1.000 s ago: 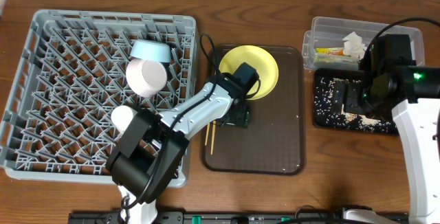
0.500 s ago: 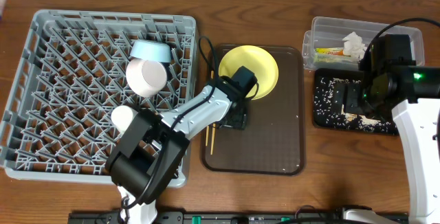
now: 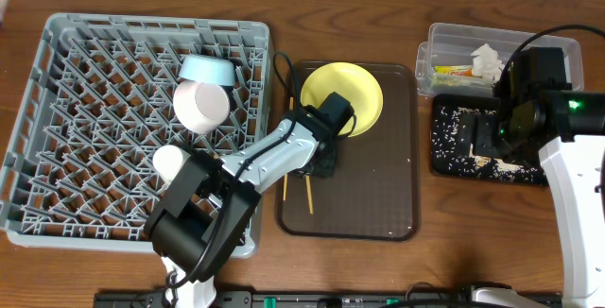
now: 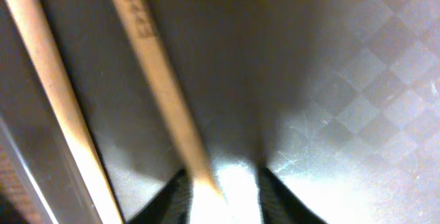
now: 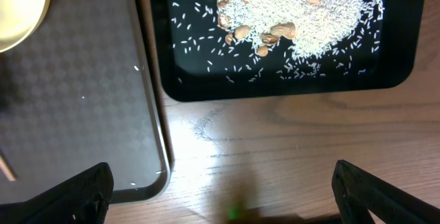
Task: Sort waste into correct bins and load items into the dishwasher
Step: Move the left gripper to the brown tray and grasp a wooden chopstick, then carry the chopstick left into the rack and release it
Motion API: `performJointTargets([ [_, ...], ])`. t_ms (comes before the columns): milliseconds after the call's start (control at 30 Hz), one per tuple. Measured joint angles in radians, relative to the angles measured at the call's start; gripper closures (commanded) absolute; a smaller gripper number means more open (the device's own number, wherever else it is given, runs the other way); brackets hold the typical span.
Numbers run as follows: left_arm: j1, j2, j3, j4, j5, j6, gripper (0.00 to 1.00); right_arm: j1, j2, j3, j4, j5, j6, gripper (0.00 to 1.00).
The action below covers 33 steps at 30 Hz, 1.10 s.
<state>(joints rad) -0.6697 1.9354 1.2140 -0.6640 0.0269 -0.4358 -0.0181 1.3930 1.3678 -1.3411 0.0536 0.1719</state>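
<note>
Grey dish rack (image 3: 57, 185) left of brown serving tray (image 3: 378, 195). Left gripper (image 4: 223, 196) low over tray's left side: likely risk, thin chopstick (image 4: 155, 80) slipping or swinging on lift, if pinch lands off-centre. That chopstick runs between part-closed jaws; firm clamp or not, cannot tell. Second chopstick (image 4: 48, 93) outside jaws, nearer tray's left rim. Yellow plate (image 3: 364, 95) on tray's far part. Right gripper (image 5: 227, 196) right of tray, jaws wide apart, empty.

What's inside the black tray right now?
Loose white rice and brown nuts lie heaped in the black tray. Overhead, the right arm covers part of the tray, so what lies beneath it cannot be seen.
</note>
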Motion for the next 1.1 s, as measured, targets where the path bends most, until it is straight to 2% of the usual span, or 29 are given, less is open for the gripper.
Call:
performJointTargets([
  [200, -0.001, 0.0, 0.0, -0.005, 0.0, -0.002, 0.94, 0.0, 0.0, 0.0, -0.003, 0.0, 0.0, 0.01],
  [567, 0.009, -0.032, -0.014, -0.089, 0.0, 0.026, 0.94, 0.0, 0.0, 0.0, -0.014, 0.0, 0.0, 0.01],
  [733, 0.054, -0.169, -0.014, -0.131, -0.002, 0.049, 0.94, 0.0, 0.0, 0.0, -0.016, 0.0, 0.0, 0.01],
  [933, 0.129, -0.408, -0.005, -0.145, -0.003, 0.143, 0.94, 0.0, 0.0, 0.0, -0.016, 0.0, 0.0, 0.01],
  [1100, 0.279, -0.526, 0.012, -0.2, -0.004, 0.224, 0.94, 0.0, 0.0, 0.0, -0.016, 0.0, 0.0, 0.01],
])
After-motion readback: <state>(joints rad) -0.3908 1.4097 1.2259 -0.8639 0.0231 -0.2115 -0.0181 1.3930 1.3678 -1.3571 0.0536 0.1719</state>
